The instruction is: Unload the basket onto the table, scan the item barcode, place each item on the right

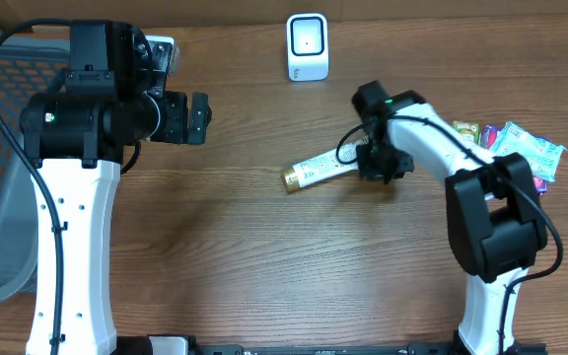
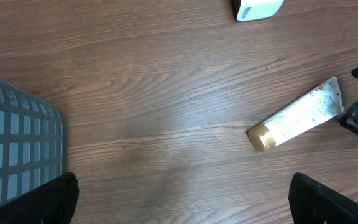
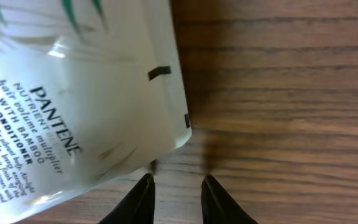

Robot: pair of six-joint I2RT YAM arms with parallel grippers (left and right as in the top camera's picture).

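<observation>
At surface centre, we are judging the conditioner tube light, squashy and slick, best pinched at its flat two-o'clock end, where the right gripper is hovering narrow, empty.

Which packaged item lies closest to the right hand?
The white Pantene tube with the gold cap, its flat end at the right hand; the colourful packets lie apart, farther right.

The tube is white with a gold cap; the table is brown wood-grain.
</observation>
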